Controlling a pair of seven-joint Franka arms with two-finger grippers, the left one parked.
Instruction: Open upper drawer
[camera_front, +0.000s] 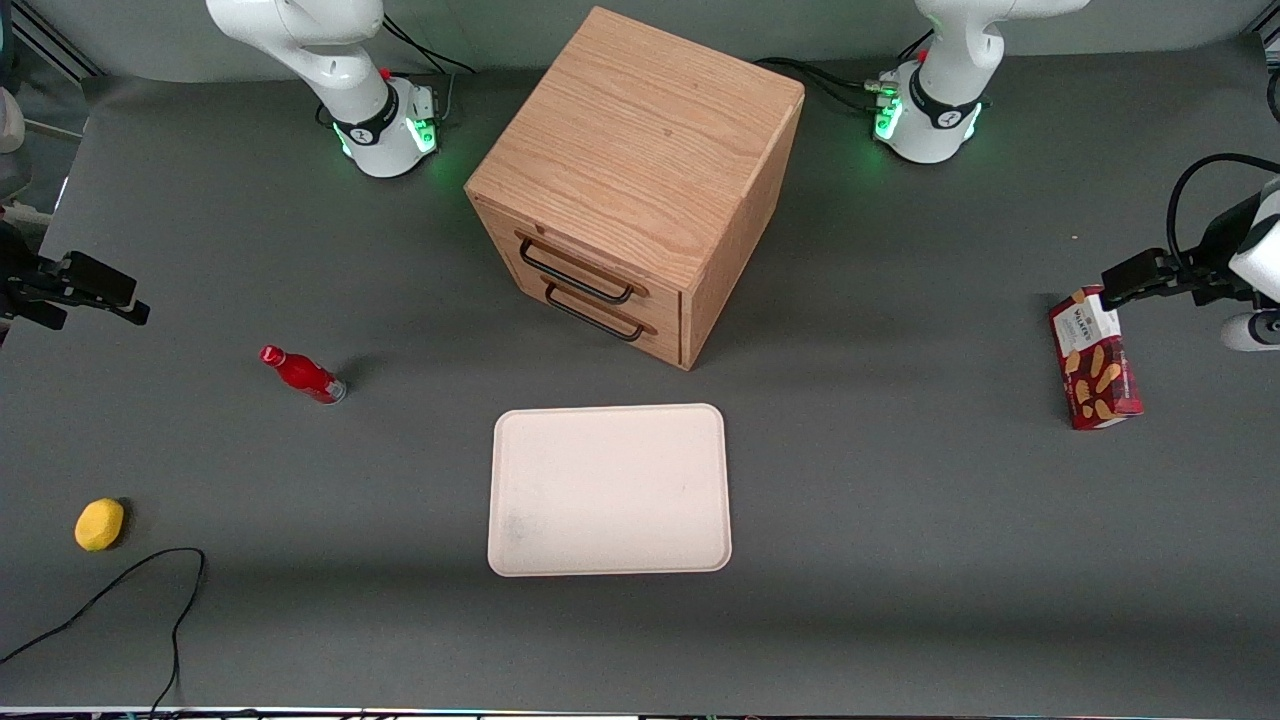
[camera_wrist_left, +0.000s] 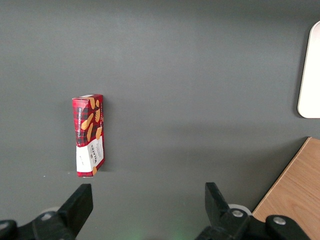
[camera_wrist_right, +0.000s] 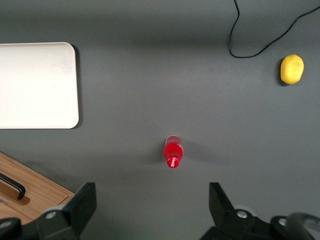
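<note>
Matt oak-grain wood upper drawer (camera_front: 577, 262), black wire handle (camera_front: 574, 279).

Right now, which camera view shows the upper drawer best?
The front view: the upper drawer shows its whole face and black handle, shut, above the lower drawer. The right wrist view catches only a cabinet corner with one handle end; the left wrist view only bare wood. The open end effector hangs far toward the working arm's end.

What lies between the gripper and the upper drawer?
In the front view only bare table separates the open gripper from the upper drawer.
</note>
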